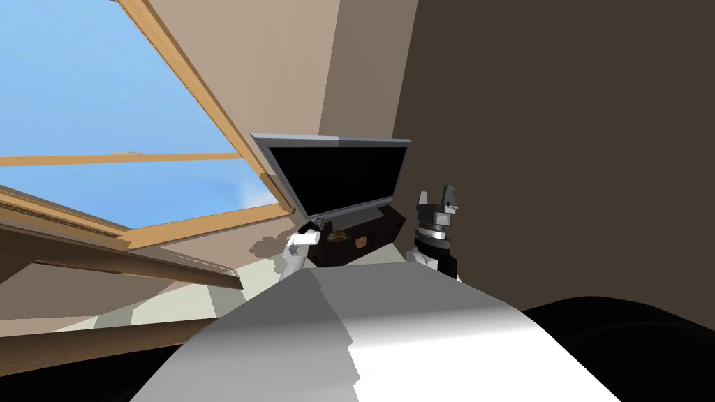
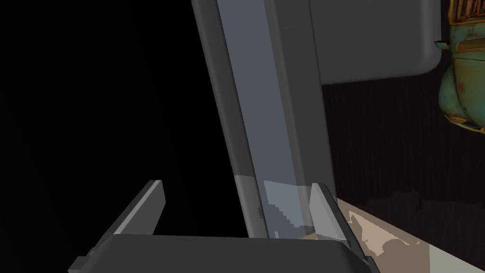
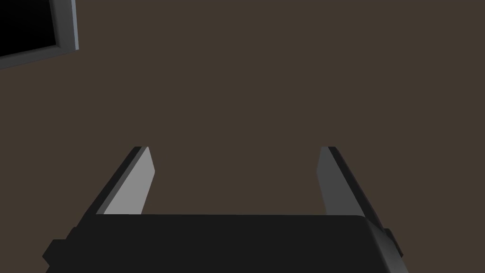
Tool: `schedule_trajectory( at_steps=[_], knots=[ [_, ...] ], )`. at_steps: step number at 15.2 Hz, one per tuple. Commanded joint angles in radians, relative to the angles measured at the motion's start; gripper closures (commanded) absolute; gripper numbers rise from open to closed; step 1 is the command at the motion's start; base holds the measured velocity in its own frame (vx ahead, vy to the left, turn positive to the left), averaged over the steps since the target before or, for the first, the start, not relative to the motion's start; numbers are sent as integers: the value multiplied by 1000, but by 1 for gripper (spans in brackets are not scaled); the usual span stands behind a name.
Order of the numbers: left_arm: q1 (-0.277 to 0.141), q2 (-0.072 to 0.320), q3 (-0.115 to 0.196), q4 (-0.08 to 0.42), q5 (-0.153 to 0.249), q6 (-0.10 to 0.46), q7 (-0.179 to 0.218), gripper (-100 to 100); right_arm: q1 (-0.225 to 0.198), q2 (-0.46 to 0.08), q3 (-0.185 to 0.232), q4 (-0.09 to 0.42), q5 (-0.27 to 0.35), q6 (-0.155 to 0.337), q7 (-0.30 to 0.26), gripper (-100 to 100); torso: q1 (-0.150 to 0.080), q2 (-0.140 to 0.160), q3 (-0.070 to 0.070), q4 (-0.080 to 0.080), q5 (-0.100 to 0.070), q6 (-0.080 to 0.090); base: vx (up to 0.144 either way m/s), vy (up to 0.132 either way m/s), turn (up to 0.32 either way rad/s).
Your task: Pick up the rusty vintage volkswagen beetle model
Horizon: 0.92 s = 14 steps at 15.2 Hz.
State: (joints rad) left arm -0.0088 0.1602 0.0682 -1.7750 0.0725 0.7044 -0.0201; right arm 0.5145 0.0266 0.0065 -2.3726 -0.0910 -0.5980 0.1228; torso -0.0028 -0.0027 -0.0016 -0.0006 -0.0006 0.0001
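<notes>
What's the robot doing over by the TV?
The robot's left gripper, open and empty, hovers by the edge of the TV on a dark cabinet. The rusty green toy car it wants sits off to one side of that gripper, not yet touched. The right gripper is open too, raised near the brown wall.

I log the beetle model point(image 2: 462, 71): faded teal-green, blotched with orange-brown rust. Television point(image 1: 335, 178): grey frame, black screen. Bench point(image 1: 391, 225): very dark brown. Wall point(image 3: 284, 71): flat brown. Window frame point(image 1: 119, 159): light tan wood, blue sky behind.
</notes>
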Motion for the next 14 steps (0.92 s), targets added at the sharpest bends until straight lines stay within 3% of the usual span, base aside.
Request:
schedule_trajectory(
  at_steps=[1, 2, 3, 5, 6, 8, 9, 11, 12, 14],
  knots=[
    [-16, -5, 2, 29, 4, 50, 1, -100, 0, 0, 0, 0, 0, 0, 0, 0, 0, 0, 0, 0, 0, 0, 31, -38, -3],
    [-16, -5, 2, 29, 4, 70, 1, -100, 0, 0, 0, 0, 0, 0, 0, 0, 0, 0, 0, 0, 0, 0, 25, -27, 0],
    [-41, -8, 6, 65, 11, 97, 1, -100, 0, 0, 0, 0, 0, 0, 0, 0, 0, 0, 0, 0, 0, 0, 28, -42, -2],
    [-41, -8, 6, 65, 11, 135, 1, -100, 0, 0, 0, 0, 0, 0, 0, 0, 0, 0, 0, 0, 0, 0, 32, -39, 0],
    [-65, -10, 10, 101, 19, 158, 2, -100, 0, 0, 0, 0, 0, 0, 0, 0, 0, 0, 0, 0, 0, 0, 37, -28, 0],
    [-65, -10, 10, 101, 19, 198, 2, -100, 0, 0, 0, 0, 0, 0, 0, 0, 0, 0, 0, 0, 0, 0, 32, -30, -2],
    [-89, -12, 14, 137, 26, 221, 3, -100, 0, 0, 0, 0, 0, 0, 0, 0, 1, 0, 0, 0, 0, 0, 29, -32, 0],
    [-89, -12, 14, 137, 26, 260, 3, -100, 0, 0, 0, 0, 0, 0, 0, 0, 0, 0, 0, 0, 0, 0, 23, -32, -1],
    [-112, -11, 18, 171, 32, 283, 4, -100, 0, 0, 0, 0, 0, 0, 0, 0, 1, 1, 0, 0, 0, 0, 31, -29, 0],
    [-112, -11, 18, 171, 32, 319, 4, -100, 0, 0, 0, 0, 0, 0, 0, 0, 0, 0, 0, 0, 0, 0, 26, -32, -2]
  ],
)
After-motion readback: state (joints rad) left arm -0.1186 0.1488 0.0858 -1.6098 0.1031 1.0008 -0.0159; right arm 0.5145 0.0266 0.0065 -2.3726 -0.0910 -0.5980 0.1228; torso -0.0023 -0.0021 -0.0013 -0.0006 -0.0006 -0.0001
